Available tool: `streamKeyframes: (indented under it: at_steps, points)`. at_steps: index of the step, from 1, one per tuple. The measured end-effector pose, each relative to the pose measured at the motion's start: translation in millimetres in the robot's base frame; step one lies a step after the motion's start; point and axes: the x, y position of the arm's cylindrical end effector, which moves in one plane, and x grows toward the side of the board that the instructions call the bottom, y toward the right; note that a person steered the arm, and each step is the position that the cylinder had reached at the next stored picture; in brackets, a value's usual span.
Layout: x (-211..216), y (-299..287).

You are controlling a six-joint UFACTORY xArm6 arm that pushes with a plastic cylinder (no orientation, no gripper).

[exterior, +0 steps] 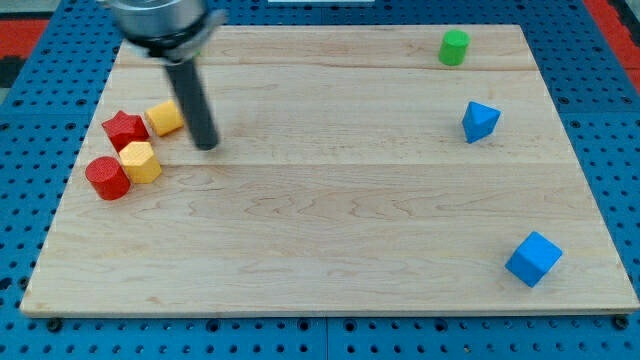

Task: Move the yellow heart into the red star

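Note:
The red star (125, 130) lies at the board's left side. The yellow heart (165, 117) lies against the star's upper right, touching it or nearly so. My tip (206, 144) moves low over the board just right of and slightly below the yellow heart, with a small gap between them. The dark rod rises from the tip toward the view's top left, where the arm's end shows.
A yellow pentagon-like block (140, 161) sits just below the red star, and a red cylinder (106, 178) lies to its lower left. A green cylinder (454, 47), a blue triangular block (480, 121) and a blue cube (533, 259) stand along the right side of the wooden board (330, 250).

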Motion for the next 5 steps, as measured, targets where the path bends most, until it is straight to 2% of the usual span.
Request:
streamKeyframes:
  at_steps: [1,2,3,4,5]
  points:
    - [-45,45]
    - [-69,-20]
    - [-46,-103]
    - [-57,-99]
    - [-104,-137]
